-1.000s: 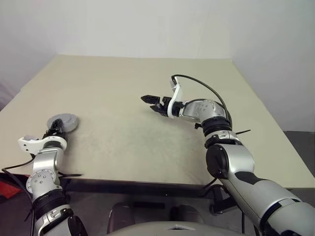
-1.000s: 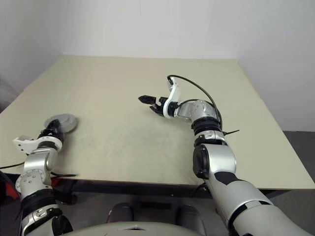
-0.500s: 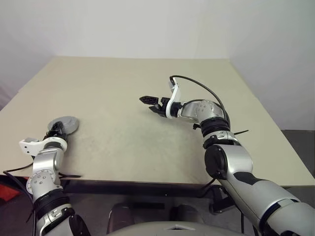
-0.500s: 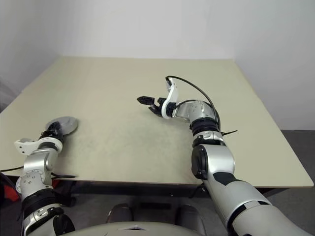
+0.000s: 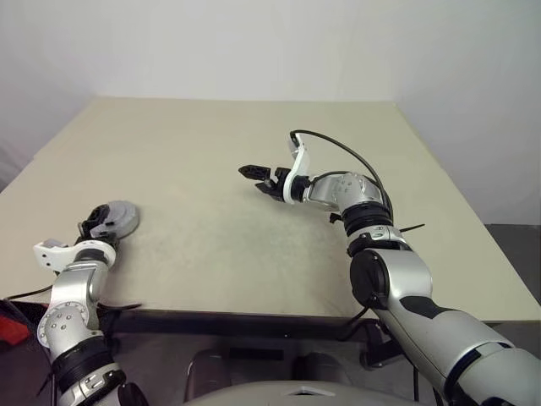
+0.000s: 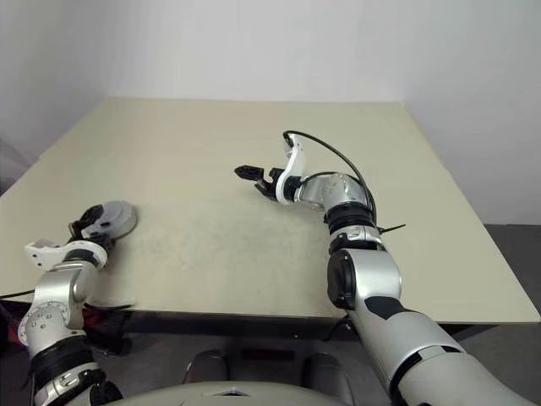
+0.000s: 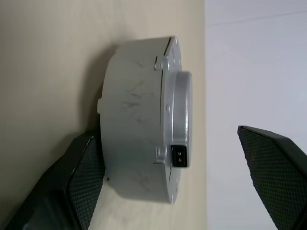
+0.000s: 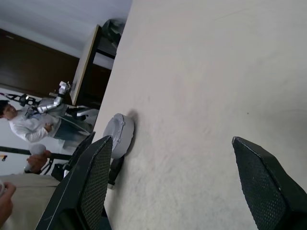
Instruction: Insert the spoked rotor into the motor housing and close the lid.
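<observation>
The motor housing [image 7: 132, 115] is a round grey drum lying flat on the beige table near its left front edge, also seen from the head [image 5: 118, 218]. The lid [image 7: 173, 96] sits on top of it, with a small black connector at its rim. The spoked rotor is hidden. My left gripper [image 5: 93, 223] is open at the housing's near side, one finger [image 7: 84, 177] low by its base and the other [image 7: 273, 167] above the lid, both off it. My right gripper [image 5: 254, 178] hangs open over the middle of the table, holding nothing.
The table [image 5: 220, 144] is bare beige, with its front edge just behind my left hand. A black cable loops over my right wrist [image 5: 338, 152]. Beyond the table's left side, the right wrist view shows a person [image 8: 24, 125] and dark furniture [image 8: 91, 67].
My left gripper has opened and let go of the housing, which has shifted slightly on the table. The right arm has not moved.
</observation>
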Motion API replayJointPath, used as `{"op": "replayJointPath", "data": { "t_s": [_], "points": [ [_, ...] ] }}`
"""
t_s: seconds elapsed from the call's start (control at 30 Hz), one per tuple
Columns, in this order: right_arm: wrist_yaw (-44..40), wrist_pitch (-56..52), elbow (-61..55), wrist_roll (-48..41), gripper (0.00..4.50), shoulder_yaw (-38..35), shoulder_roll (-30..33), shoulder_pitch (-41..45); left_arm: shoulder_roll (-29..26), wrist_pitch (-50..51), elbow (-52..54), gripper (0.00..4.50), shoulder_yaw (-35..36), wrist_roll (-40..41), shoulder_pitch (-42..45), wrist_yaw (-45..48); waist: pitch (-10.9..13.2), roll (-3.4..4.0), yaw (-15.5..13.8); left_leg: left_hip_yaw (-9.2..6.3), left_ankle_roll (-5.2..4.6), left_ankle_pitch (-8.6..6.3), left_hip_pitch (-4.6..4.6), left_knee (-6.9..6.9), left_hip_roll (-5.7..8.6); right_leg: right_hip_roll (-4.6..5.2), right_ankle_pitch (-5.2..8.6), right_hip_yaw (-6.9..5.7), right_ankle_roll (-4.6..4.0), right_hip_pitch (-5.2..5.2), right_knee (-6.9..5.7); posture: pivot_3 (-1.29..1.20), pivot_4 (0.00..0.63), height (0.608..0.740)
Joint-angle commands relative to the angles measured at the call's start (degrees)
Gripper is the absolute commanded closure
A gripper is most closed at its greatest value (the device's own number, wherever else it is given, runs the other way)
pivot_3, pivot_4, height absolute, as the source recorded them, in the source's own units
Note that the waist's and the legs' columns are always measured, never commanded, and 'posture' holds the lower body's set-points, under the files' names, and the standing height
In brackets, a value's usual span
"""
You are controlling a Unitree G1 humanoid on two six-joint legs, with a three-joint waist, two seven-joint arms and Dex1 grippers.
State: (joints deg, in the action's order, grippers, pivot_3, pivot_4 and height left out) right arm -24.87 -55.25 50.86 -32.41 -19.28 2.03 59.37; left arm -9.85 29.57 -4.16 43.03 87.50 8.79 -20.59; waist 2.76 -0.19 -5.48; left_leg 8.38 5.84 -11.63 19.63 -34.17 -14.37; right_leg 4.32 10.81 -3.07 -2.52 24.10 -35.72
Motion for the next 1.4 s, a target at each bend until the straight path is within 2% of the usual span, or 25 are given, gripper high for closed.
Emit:
{"op": "replayJointPath", "data": {
  "t_s": [0.03,0.27,0.4,0.57,0.77,0.87,1.03,1.2,1.4],
  "points": [
    [0.01,0.87,-0.97,-0.02,0.0,0.09,-0.4,1.23,1.4,7.44,0.51,0.01,-4.18,5.26,-2.25,-3.97,-0.05,0.07,-0.14,0.0,-0.01,0.0,0.0,0.0,0.01,0.01,0.0,0.0,0.0,-0.01,0.0,0.0,0.0,0.74],
    [0.48,0.57,-0.68,0.53,0.0,0.01,-0.17,1.53,2.13,16.79,6.07,0.01,-12.72,16.02,-6.34,-7.28,-0.12,0.27,-0.94,0.0,-0.16,-0.09,-0.18,-0.06,0.63,0.6,0.21,0.01,0.36,-0.22,0.02,0.0,0.0,0.74],
    [-0.38,1.16,-1.34,2.12,0.0,1.74,0.7,0.93,-0.32,18.87,9.4,0.01,-17.34,15.66,-5.15,-4.96,-0.11,0.25,-1.27,0.02,-0.21,-0.12,-0.45,-0.09,0.63,0.67,0.3,-0.01,0.52,-0.65,0.07,0.0,0.0,0.74],
    [-8.1,6.83,-5.92,6.07,0.0,8.7,2.62,-2.86,-6.73,19.9,13.58,0.01,-22.88,5.13,-2.36,3.03,-0.09,0.18,-1.17,-0.04,-0.2,-0.11,-0.5,-0.01,0.39,0.49,0.34,-0.12,0.62,-0.77,0.05,0.0,0.0,0.74],
    [-27.58,18.08,-8.89,12.15,0.0,18.92,10.95,-8.24,-15.77,18.04,16.64,0.01,-26.91,-10.49,-0.35,18.29,-0.08,0.2,-0.46,-0.04,-0.2,-0.11,-0.41,0.02,0.38,0.43,0.41,-0.09,0.71,-0.75,0.11,0.0,0.0,0.74],
    [-33.48,23.52,-8.25,14.18,0.0,21.08,13.87,-9.01,-18.06,16.19,16.52,0.01,-28.24,-16.89,-0.11,23.85,-0.06,0.23,-0.12,-0.03,-0.25,-0.14,-0.4,0.02,0.39,0.44,0.4,-0.08,0.7,-0.75,0.14,0.0,0.0,0.74],
    [-44.41,31.15,-9.43,14.55,0.0,21.85,17.75,-11.24,-20.15,14.62,15.92,0.01,-31.3,-25.18,0.5,33.01,-0.06,0.23,0.1,-0.02,-0.31,-0.17,-0.48,-0.01,0.38,0.44,0.32,-0.08,0.53,-0.76,0.05,0.0,0.0,0.74],
    [-56.98,33.28,-14.15,13.91,0.0,23.79,21.88,-14.72,-21.08,12.94,14.42,0.01,-32.99,-30.95,1.88,41.1,-0.05,0.25,-0.03,-0.01,-0.51,-0.27,-0.43,-0.06,0.44,0.53,0.19,-0.09,0.29,-0.78,0.04,0.0,0.0,0.74],
    [-61.45,34.54,-17.47,14.9,0.0,25.61,23.88,-17.57,-20.87,12.71,11.82,0.01,-33.38,-35.18,3.91,46.51,-0.05,0.25,0.09,0.0,-0.62,-0.27,-0.49,-0.08,0.43,0.52,0.16,-0.09,0.25,-0.78,0.0,0.0,0.0,0.74]
  ]
}}
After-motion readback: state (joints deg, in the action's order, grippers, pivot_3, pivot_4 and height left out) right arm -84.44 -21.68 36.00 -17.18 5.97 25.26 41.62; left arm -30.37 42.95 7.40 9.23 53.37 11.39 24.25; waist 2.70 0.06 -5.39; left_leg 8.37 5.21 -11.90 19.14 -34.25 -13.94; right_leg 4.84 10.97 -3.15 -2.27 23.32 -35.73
